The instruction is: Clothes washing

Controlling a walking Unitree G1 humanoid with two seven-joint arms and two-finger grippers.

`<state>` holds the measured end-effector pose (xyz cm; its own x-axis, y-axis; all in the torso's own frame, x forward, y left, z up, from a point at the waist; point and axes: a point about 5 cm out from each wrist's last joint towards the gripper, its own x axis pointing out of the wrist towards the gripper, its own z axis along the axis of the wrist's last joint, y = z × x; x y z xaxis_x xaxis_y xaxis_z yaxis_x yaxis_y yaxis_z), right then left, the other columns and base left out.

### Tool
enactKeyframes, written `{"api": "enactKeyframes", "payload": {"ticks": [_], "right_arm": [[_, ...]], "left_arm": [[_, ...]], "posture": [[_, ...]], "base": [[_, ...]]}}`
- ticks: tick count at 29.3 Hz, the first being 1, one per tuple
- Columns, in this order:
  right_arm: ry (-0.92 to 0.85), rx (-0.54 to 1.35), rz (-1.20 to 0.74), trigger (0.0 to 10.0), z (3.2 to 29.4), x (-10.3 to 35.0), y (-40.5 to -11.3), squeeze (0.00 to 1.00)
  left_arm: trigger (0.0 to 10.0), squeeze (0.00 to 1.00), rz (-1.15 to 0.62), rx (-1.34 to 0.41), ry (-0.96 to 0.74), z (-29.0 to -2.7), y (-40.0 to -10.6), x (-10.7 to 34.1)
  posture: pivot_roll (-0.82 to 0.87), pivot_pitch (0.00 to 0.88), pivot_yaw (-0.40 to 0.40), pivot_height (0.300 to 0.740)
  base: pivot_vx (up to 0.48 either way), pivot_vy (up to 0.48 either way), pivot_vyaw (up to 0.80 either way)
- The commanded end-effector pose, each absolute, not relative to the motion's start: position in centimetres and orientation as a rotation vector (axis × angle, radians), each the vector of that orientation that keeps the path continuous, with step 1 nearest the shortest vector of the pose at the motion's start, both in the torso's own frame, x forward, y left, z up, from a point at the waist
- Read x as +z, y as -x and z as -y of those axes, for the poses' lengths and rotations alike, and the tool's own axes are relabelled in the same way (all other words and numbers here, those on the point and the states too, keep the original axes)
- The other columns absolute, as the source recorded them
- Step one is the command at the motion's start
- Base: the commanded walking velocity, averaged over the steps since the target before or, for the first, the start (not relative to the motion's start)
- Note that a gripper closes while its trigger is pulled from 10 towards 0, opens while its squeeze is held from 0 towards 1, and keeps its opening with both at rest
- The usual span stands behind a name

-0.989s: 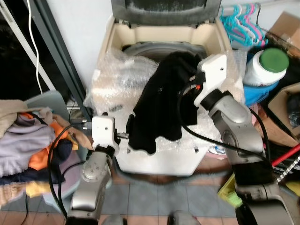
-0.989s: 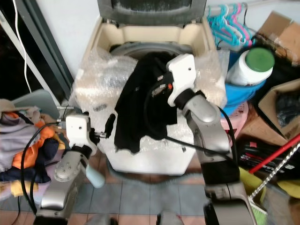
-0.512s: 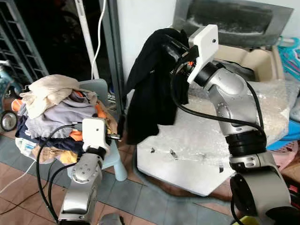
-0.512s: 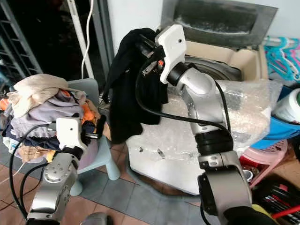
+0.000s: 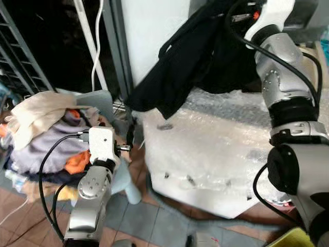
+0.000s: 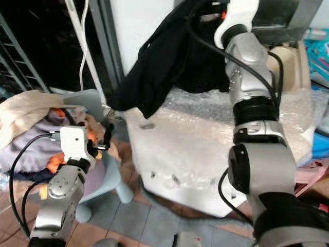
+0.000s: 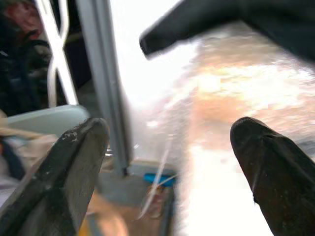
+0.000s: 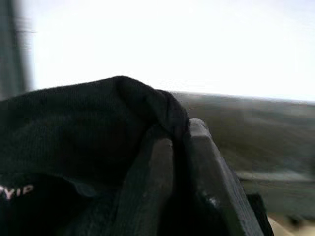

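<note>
Right gripper (image 8: 172, 162) clenched on black garment (image 5: 198, 62), which hangs long-axis down over the washing machine (image 5: 216, 154) front-left corner, tub behind it; left gripper (image 7: 167, 167) spread, empty, lower.

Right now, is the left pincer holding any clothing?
No, the left pincer is open with nothing between its fingers, while the black garment hangs from the right pincer.

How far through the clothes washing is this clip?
Early. In hand: the right hand is shut on a black garment, held up above the bubble-wrapped washing machine; it is not in the tub yet. The left hand is open near the chair. Left: the pile of clothes on the chair looks untouched.
</note>
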<state>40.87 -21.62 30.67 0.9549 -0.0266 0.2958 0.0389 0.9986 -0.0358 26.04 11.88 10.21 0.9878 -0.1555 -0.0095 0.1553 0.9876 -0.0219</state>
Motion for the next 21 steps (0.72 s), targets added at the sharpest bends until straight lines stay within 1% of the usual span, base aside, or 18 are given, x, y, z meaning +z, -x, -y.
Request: {"api": "enactKeyframes", "payload": {"ticks": [1,5,6,7,8,9,13,15,17,21], "right_arm": [[0.109,-0.103,0.270,10.0,21.2,29.6,-41.1,0.00],[0.103,-0.078,0.190,10.0,20.6,26.6,-40.9,0.00],[0.079,-0.055,0.165,10.0,20.3,25.7,-40.8,0.00],[0.042,-0.031,0.128,10.0,20.1,24.3,-40.5,0.74],[0.042,-0.031,0.128,10.0,20.1,24.3,-40.5,0.74],[-0.016,0.015,0.142,10.0,19.8,23.7,-40.1,1.00],[-0.009,0.078,0.181,10.0,19.3,23.7,-39.5,1.00],[0.029,0.115,0.202,10.0,19.1,23.5,-39.0,1.00],[0.101,0.160,0.184,10.0,18.9,22.2,-38.0,1.00],[0.119,0.185,0.180,10.0,18.8,21.1,-36.8,1.00]], "left_arm": [[10.0,0.00,-0.024,-0.120,-0.008,-12.9,-25.9,10.0],[10.0,0.00,-0.023,-0.125,-0.011,-12.8,-26.0,10.0],[10.0,0.00,-0.023,-0.125,-0.011,-12.8,-26.0,10.0],[10.0,0.00,-0.023,-0.125,-0.012,-12.9,-26.0,10.1],[10.0,0.00,-0.023,-0.125,-0.012,-12.9,-26.0,10.1],[10.0,0.00,-0.023,-0.126,-0.014,-12.9,-26.1,10.1],[10.0,0.00,-0.023,-0.130,-0.017,-12.8,-26.4,10.1],[10.0,0.00,-0.024,-0.122,-0.030,-12.9,-26.7,10.0],[10.0,0.00,-0.039,-0.088,-0.056,-13.4,-27.2,9.9],[10.0,0.00,-0.032,-0.070,-0.064,-13.8,-27.5,10.2]], "posture": [[-0.03,0.000,0.008,0.740],[-0.03,0.000,0.009,0.740],[-0.03,0.000,0.014,0.740],[-0.03,0.000,0.016,0.740],[-0.03,0.000,0.016,0.740],[-0.03,0.000,0.019,0.740],[-0.04,0.000,0.025,0.740],[-0.04,0.000,0.026,0.740],[-0.03,0.000,0.027,0.740],[-0.02,0.000,0.029,0.740]], "base": [[0.000,0.000,0.00],[0.000,0.000,0.00],[0.000,0.000,0.00],[0.000,0.000,0.00],[0.000,0.000,0.00],[0.000,0.000,0.00],[0.000,0.000,0.00],[0.000,0.000,0.00],[0.000,0.000,0.00],[0.000,0.000,0.00]]}}
